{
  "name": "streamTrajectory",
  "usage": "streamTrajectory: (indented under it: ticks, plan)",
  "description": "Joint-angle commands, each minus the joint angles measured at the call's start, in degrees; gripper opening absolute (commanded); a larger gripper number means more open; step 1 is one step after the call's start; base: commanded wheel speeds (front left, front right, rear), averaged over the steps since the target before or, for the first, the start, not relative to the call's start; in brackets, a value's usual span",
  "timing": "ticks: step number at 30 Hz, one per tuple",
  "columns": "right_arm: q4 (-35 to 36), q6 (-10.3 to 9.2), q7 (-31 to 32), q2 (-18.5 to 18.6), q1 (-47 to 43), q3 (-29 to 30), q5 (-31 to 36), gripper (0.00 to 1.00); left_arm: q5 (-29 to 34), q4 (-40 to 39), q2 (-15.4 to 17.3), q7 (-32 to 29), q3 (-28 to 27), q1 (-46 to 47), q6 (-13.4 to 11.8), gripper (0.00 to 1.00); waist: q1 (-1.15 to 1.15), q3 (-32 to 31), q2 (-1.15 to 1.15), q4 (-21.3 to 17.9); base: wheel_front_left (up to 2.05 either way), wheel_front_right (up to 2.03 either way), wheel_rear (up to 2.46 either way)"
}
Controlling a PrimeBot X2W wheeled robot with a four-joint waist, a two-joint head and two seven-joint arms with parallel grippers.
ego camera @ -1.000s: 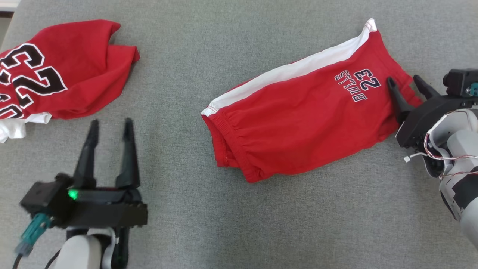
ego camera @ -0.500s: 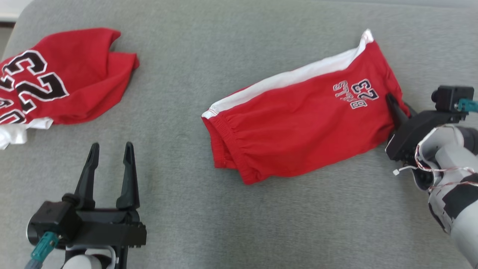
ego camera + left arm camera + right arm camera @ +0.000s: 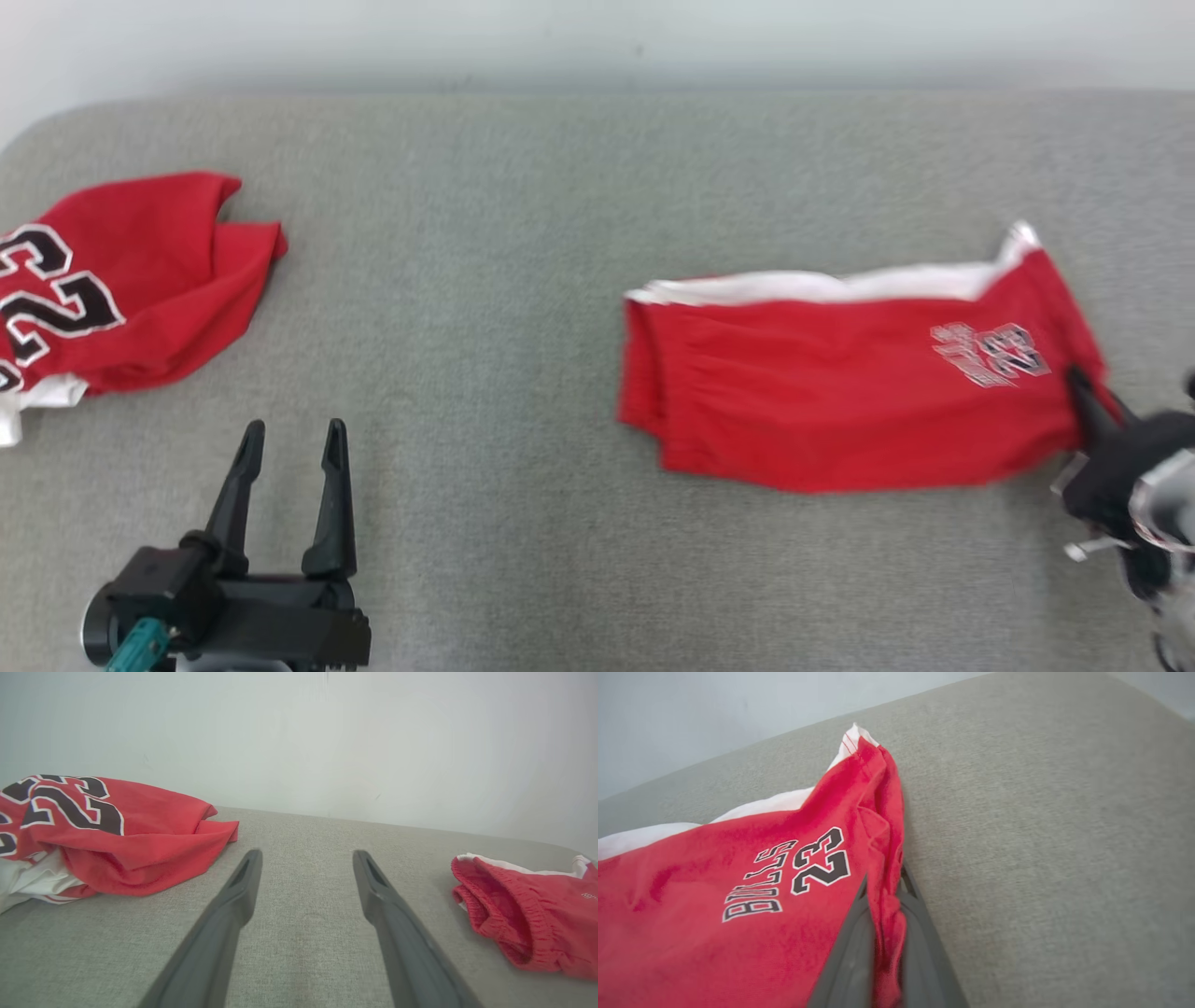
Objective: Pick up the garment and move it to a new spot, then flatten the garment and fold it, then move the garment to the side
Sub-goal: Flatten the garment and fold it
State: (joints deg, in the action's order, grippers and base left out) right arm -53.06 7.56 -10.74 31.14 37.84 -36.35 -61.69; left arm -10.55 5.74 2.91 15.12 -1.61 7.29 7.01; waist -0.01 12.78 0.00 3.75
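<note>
Red shorts [image 3: 840, 411] are lying at the right, the right gripper [image 3: 1083, 387] pinching their right edge; the left gripper [image 3: 294, 431] is hovering wide, empty.

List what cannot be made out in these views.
shorts: print smeared by motion blur in the head view.
right tool: fingertips buried in the shorts' hem, head and right wrist views; body cut by the head view's right edge.
jersey: cut off by the left edge in head and left wrist views, so its lettering is incomplete.
</note>
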Motion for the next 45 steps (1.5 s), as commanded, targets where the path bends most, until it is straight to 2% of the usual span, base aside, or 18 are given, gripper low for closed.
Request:
streamTrajectory:
  ticks: [1, 6, 12, 20, 28, 34, 40, 41, 42, 43, 45]
  plan:
    - [-0.32, -0.15, -0.62, 0.96, -1.26, 0.57, -0.92, 0.0, 0.34, 0.21, -0.01, 0.04, -0.09, -0.99, 0.05, 1.0, 0.01, -2.21, 0.0, -1.78, 0.0, 0.0, 0.0]
    - [-1.24, -0.15, -1.66, 1.78, -3.11, 1.61, -2.24, 0.0, 0.23, 0.2, -0.01, 0.04, -0.1, -2.0, 0.25, 1.0, 0.01, -2.97, 0.0, -2.01, 0.0, 0.0, 0.0]
    - [0.56, -0.15, -2.77, -0.37, -0.58, 0.96, -1.15, 0.0, 0.48, 0.89, -0.01, 0.04, 0.34, -2.67, 0.32, 1.0, 0.01, -4.12, 0.0, -1.76, 0.0, 0.0, 0.0]
    - [8.67, -0.16, -3.44, -3.57, 1.21, -2.92, 1.51, 0.0, -0.06, 1.01, -0.01, 0.04, 0.08, -3.21, 0.31, 1.0, 0.01, -6.51, 0.0, -0.5, 0.0, 0.0, 0.0]
    - [16.51, -0.15, -3.52, -7.14, -0.65, -7.48, 4.68, 0.0, -1.49, 0.8, -0.01, 0.04, 0.83, -3.36, 0.16, 1.0, 0.01, -6.32, 0.0, 2.52, 0.0, 0.0, 0.0]
    - [15.25, -0.16, -3.89, -11.04, -2.67, -9.62, 8.77, 0.0, -2.09, 0.99, -0.01, 0.04, 1.42, -2.47, -0.27, 1.0, 0.01, -5.27, 0.0, 4.79, 0.0, 0.0, 0.0]
    - [12.65, -0.15, -3.99, -14.23, -5.18, -10.75, 9.38, 0.0, -2.42, 1.22, -0.01, 0.04, 1.84, -1.93, -0.46, 1.0, 0.01, -4.91, 0.0, 5.82, 0.0, 0.0, 0.0]
    - [12.47, -0.15, -4.11, -14.7, -5.18, -10.71, 9.8, 0.36, -2.42, 1.24, -0.01, 0.04, 1.79, -1.99, -0.51, 1.0, 0.01, -4.84, 0.0, 5.68, 0.0, 0.0, 0.0]
    - [12.51, -0.16, -4.25, -14.64, -5.08, -10.67, 10.28, 0.96, -2.39, 1.19, -0.01, 0.04, 1.61, -2.1, -0.59, 1.0, 0.01, -4.79, 0.0, 5.43, 0.0, 0.0, 0.0]
    - [12.8, -0.16, -4.34, -14.42, -4.95, -10.41, 10.35, 1.0, -2.35, 1.15, -0.02, 0.04, 1.44, -2.23, -0.64, 1.0, 0.01, -4.77, 0.0, 5.17, 0.0, 0.0, 0.0]
    - [13.94, -0.16, -4.48, -13.45, -4.55, -9.07, 10.14, 1.0, -2.15, 1.2, -0.03, 0.04, 1.38, -2.35, -0.65, 1.0, 0.01, -4.72, 0.0, 4.57, 0.0, 0.0, 0.0]
